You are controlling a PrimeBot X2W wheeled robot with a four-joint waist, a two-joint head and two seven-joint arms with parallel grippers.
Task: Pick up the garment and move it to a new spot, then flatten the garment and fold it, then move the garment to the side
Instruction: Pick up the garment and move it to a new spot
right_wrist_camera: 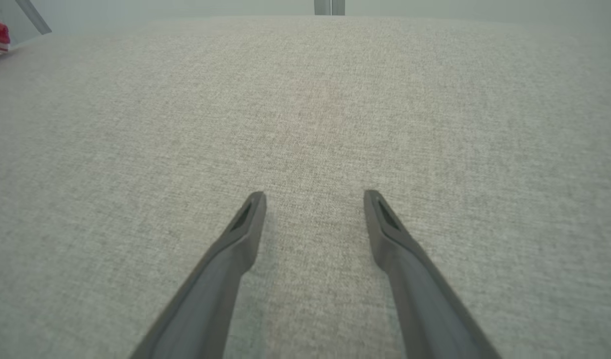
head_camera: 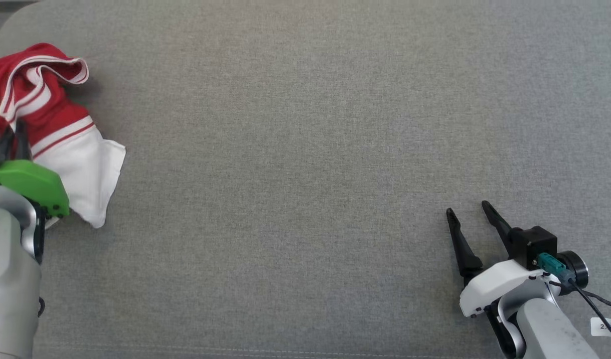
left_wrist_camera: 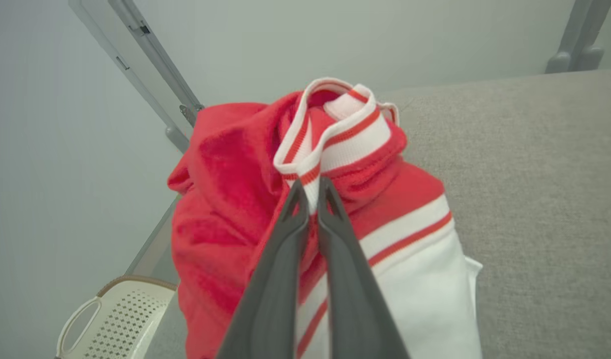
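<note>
Gripping starts at the table's (head_camera: 305, 149) far left corner, head view: garment (head_camera: 61, 129) heaped there, red and white, left gripper (head_camera: 9, 139) sunk into it; right gripper (head_camera: 468, 209) spread wide, idle by the near right corner. Left wrist view: fingers clamped on a striped rib fold; lift straight and slowly, lest the thin pinch slip. Right wrist view: bare table ahead; a likely landing spot.

Grey forearms (head_camera: 9, 279), green left cover (head_camera: 34, 182), white right shell (head_camera: 495, 286), teal plug (head_camera: 552, 264), dark-fingered right gripper (head_camera: 467, 208)

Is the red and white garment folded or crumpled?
Crumpled: the garment sits in a rumpled heap with raised, curling folds.
</note>
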